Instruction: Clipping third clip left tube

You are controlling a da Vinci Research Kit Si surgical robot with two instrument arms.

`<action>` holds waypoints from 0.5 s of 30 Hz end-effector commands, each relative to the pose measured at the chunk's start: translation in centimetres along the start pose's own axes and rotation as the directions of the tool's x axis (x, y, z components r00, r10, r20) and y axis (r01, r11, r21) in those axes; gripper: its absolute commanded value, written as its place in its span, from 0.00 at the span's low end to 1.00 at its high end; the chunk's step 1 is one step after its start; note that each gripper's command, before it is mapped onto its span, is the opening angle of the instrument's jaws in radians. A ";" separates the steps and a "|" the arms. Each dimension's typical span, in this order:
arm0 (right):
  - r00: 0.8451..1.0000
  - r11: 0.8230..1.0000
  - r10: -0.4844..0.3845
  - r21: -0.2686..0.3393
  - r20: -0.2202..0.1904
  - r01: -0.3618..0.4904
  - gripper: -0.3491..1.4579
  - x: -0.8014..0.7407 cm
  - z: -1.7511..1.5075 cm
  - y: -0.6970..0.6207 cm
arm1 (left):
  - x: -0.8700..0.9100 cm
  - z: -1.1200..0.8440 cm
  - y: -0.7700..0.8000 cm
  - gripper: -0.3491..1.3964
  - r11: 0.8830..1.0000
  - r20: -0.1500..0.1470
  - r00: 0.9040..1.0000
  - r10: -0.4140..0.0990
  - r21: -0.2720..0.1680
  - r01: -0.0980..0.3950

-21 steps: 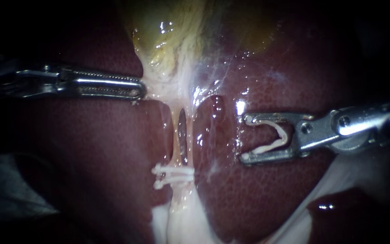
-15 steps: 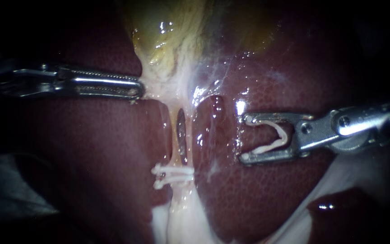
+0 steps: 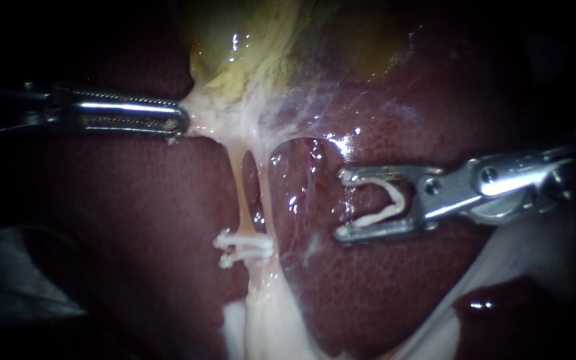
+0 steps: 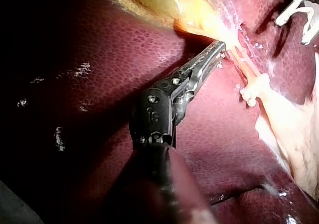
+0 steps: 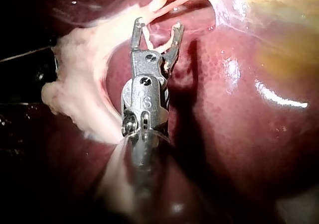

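Observation:
My left instrument (image 3: 180, 123) comes in from the left, its jaws shut on pale tissue at the neck of the yellowish gallbladder (image 3: 255, 47); the left wrist view shows the same grip (image 4: 218, 47). Below it run two thin tubes: the orange-tan left tube (image 3: 238, 193) and the paler, pinkish right tube (image 3: 257, 197). Two white clips (image 3: 243, 248) sit across their lower end. My right instrument (image 3: 345, 203) stands to the right of the tubes, apart from them. Its jaws are wide apart and hold an open white clip (image 3: 385, 207) between them, also seen in the right wrist view (image 5: 157, 27).
Dark red liver (image 3: 381, 280) lies on both sides of the tubes. Whitish fatty tissue (image 3: 268, 327) spreads below the clips. A glossy dark red pool (image 3: 495, 310) sits at the lower right.
My left instrument has pulled the gallbladder neck up and to the left, stretching and slanting the tubes. The clips followed slightly left. My right instrument has moved a little left, toward the tubes.

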 end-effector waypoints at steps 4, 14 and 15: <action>0.997 0.998 0.059 0.019 -0.039 -0.058 0.47 0.06 0.26 0.04 | -0.01 0.01 -0.01 0.00 1.000 0.000 1.000 0.000 0.001 0.000; 0.988 0.989 0.135 0.074 -0.081 -0.129 0.47 0.06 0.81 0.21 | 0.00 0.01 0.00 0.00 1.000 0.000 1.000 0.000 0.001 0.000; 0.987 0.988 0.137 0.079 -0.083 -0.131 0.47 0.04 0.84 0.23 | 0.00 0.01 0.00 0.00 1.000 0.000 1.000 0.000 0.001 0.000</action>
